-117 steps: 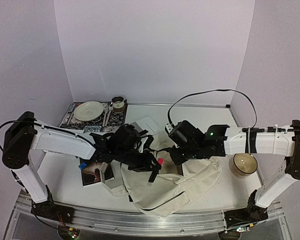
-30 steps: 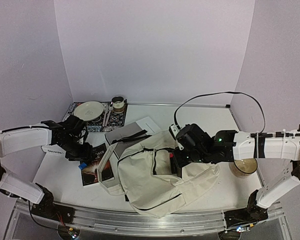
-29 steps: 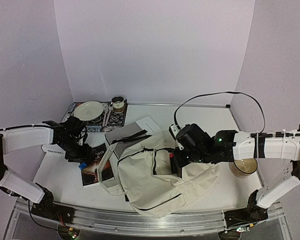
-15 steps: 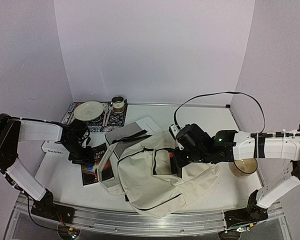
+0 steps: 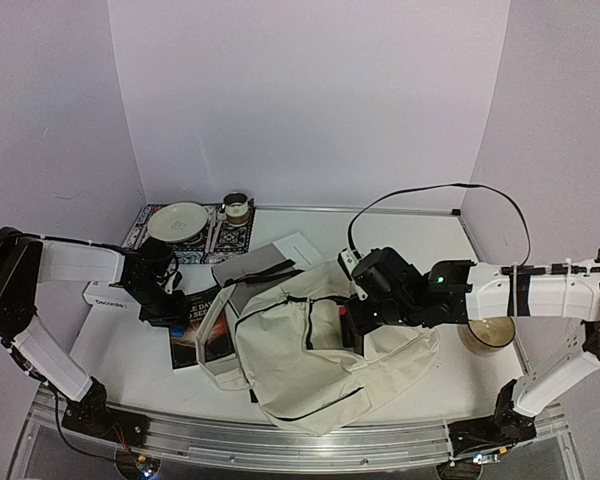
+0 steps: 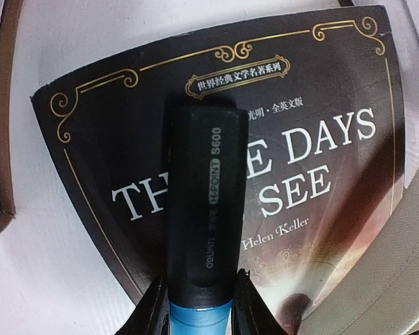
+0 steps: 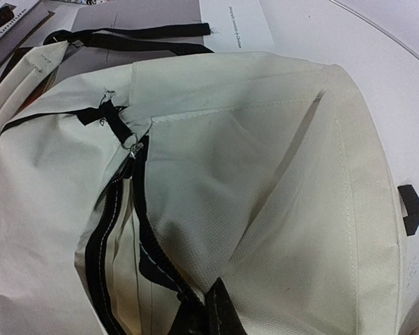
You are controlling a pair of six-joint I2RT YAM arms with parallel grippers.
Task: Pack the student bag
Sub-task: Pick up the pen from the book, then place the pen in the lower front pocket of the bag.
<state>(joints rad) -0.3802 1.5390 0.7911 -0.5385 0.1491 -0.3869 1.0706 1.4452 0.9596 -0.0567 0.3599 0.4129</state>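
Nearest the arm bases, the bag (image 5: 302,378) lay slumped across the front middle of the desk (image 5: 410,235), its mouth turned toward the far left and its zipper (image 7: 101,230) undone. At the bag's right upper edge the right gripper (image 7: 200,313) was closed, pinching the cream fabric just beside the zipper. Judging by the raised fold of cloth, it held that lip up so the mouth would gape and something could be slid in. Just left of the bag lay a dark book (image 6: 314,77), its cover up and its near corner tucked against the bag's side, handy for packing. Over the middle of the book's left edge, the left gripper (image 6: 200,308) had its jaws drawn in narrow on the blue barrel of a black-capped marker (image 6: 202,209), one finger pressed to each side. The cap pointed away from the wrist along the cover. Whether the marker was lifted off the book could not be told. It was probably the next thing meant for the bag. A white box (image 5: 106,294) sat farther left of the bag, and a bowl (image 5: 485,332) stood just off its right side. Behind the bag lay a grey folder (image 5: 250,266) on a white sheet (image 5: 300,245), and far behind to the left a plate (image 5: 177,220) and a cup (image 5: 236,208) rested on a mat.
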